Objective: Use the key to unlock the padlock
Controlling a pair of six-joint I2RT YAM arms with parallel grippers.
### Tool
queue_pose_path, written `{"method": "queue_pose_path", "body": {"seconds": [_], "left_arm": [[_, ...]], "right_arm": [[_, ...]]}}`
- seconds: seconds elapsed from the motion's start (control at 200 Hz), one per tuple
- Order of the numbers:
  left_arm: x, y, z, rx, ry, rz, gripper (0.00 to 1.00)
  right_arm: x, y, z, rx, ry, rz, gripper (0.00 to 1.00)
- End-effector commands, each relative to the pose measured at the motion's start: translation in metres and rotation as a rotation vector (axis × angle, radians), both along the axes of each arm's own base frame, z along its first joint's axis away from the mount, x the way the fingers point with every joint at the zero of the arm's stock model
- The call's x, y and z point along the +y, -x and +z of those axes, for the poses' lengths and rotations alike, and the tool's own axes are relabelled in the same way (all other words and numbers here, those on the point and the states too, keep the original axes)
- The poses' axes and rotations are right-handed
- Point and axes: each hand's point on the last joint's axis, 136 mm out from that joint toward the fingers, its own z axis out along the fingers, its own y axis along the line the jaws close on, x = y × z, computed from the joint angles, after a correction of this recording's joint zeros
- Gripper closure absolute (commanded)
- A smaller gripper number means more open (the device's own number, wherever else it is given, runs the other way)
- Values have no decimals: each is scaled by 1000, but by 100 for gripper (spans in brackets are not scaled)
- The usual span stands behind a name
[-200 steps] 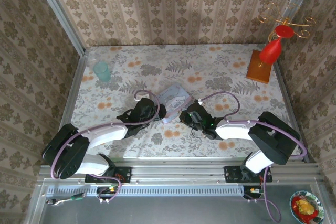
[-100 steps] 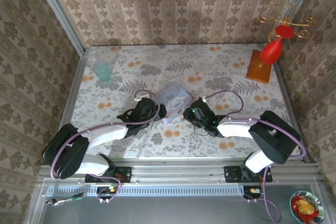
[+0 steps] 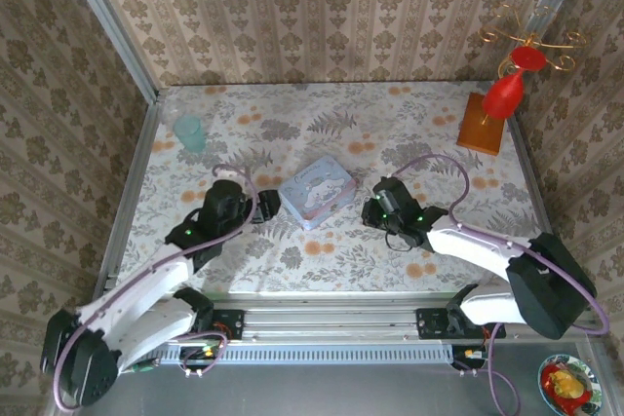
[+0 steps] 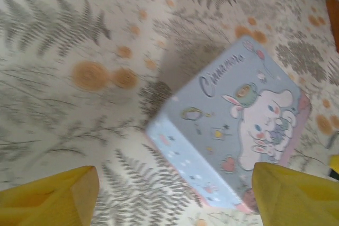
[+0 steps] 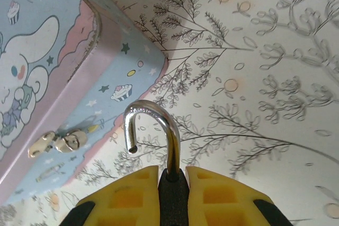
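Note:
My right gripper [image 5: 172, 175] is shut on the padlock [image 5: 172, 194], its black body pinched between the yellow fingers. The silver shackle [image 5: 169, 130] stands open, its free end out of the body. In the top view this gripper [image 3: 373, 209] sits just right of the pale blue cartoon tin [image 3: 315, 192]. My left gripper [image 3: 265, 204] is on the tin's left side, open. In its wrist view the yellow fingers [image 4: 53, 199] stand wide apart with nothing between them, and the tin [image 4: 238, 130] lies just ahead. The key is out of view.
The tin's small metal clasp [image 5: 58, 142] shows on its side wall. A teal cup [image 3: 189, 132] stands at the back left. A wooden stand with a red ornament [image 3: 485, 124] is at the back right. Papered walls close in the table.
The left gripper has drawn back to the left off the tin and spread wider. The right gripper has moved right, away from the tin, with the padlock still in it.

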Motion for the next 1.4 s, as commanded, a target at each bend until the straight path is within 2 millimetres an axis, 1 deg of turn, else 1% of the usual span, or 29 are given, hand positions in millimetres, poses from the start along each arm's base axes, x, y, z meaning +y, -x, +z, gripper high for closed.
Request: {"method": "queue_pose_path", "body": {"seconds": [0.0, 0.1, 0.19, 0.31, 0.34, 0.355, 0.395, 0.52, 0.72, 0.82, 0.9, 1.13, 1.145, 1.17, 1.205, 1.315, 1.345, 1.355, 1.395], "left_arm": [[30, 20, -25, 13, -148, -18, 22], [48, 26, -24, -33, -167, 19, 20], [60, 29, -24, -72, -166, 49, 19], [69, 33, -21, -108, -160, 75, 19], [71, 34, -20, -116, -162, 81, 18], [72, 34, -19, -120, -161, 86, 18], [76, 35, -18, -128, -159, 99, 18], [79, 36, -16, -139, -152, 116, 18], [81, 38, -16, -137, -145, 124, 17], [81, 38, -16, -141, -140, 127, 17], [83, 37, -15, -143, -140, 139, 17], [84, 36, -10, -147, -126, 156, 16], [84, 36, -10, -148, -126, 154, 16], [84, 36, -10, -148, -126, 154, 13], [85, 36, -8, -150, -125, 158, 12], [89, 33, -3, -170, -132, 186, 12], [91, 31, -2, -178, -137, 199, 12], [92, 31, -1, -180, -140, 203, 12], [94, 29, 2, -192, -145, 216, 11]], "right_arm": [[-8, 9, 5, 19, 101, 141, 98], [-12, 8, 0, 50, 100, 183, 98], [-14, 6, -8, 82, 90, 209, 97], [-9, 2, -16, 115, 88, 240, 96], [-7, 1, -14, 111, 79, 242, 95], [-6, 1, -22, 136, 81, 245, 95], [-2, 0, -26, 152, 73, 253, 95], [5, -2, -36, 181, 53, 266, 94], [8, -3, -46, 224, 54, 269, 91], [5, -2, -50, 241, 78, 273, 85], [-1, -1, -51, 247, 106, 266, 76], [-12, -1, -38, 214, 160, 265, 54], [-13, -1, -37, 212, 164, 264, 53], [-15, 0, -35, 211, 169, 260, 52], [-17, 0, -31, 205, 171, 260, 51], [-21, 4, -13, 171, 177, 261, 48], [-24, 5, -12, 176, 189, 255, 47], [-24, 4, -4, 155, 185, 254, 47], [-26, 5, 4, 136, 188, 252, 46]]}}
